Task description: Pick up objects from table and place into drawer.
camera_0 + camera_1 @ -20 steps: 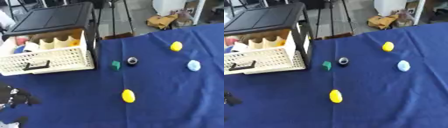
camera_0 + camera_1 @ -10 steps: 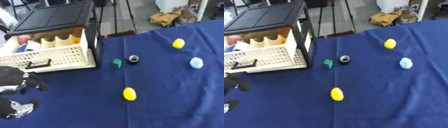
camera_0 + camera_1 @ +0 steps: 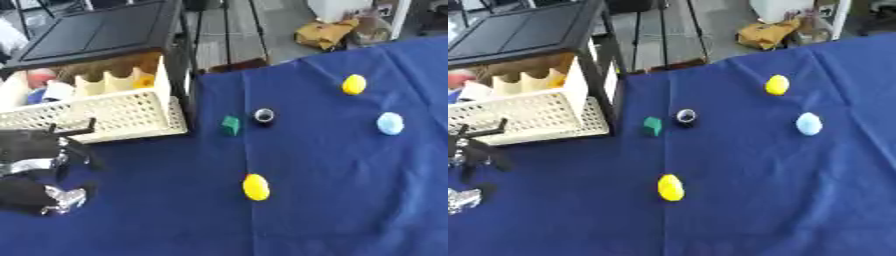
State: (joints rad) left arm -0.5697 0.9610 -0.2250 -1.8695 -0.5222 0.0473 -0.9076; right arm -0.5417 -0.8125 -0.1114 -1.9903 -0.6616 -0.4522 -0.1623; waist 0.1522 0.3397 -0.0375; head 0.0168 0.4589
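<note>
Left eye view: we are seeing our left robot hand (image 3: 39, 155) sitting left of the yellow egg (image 3: 255, 187), fingers unclear. Right eye view: the egg (image 3: 670, 188) is lying on the surface (image 3: 798, 200), nearest this hand; the drawer (image 3: 527, 117) is waiting behind.

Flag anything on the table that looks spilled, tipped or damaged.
Nothing stands out. The two yellow pieces, the pale blue one, the green block and the small dark round thing lie apart on the blue cloth; the drawer stands pulled open.
</note>
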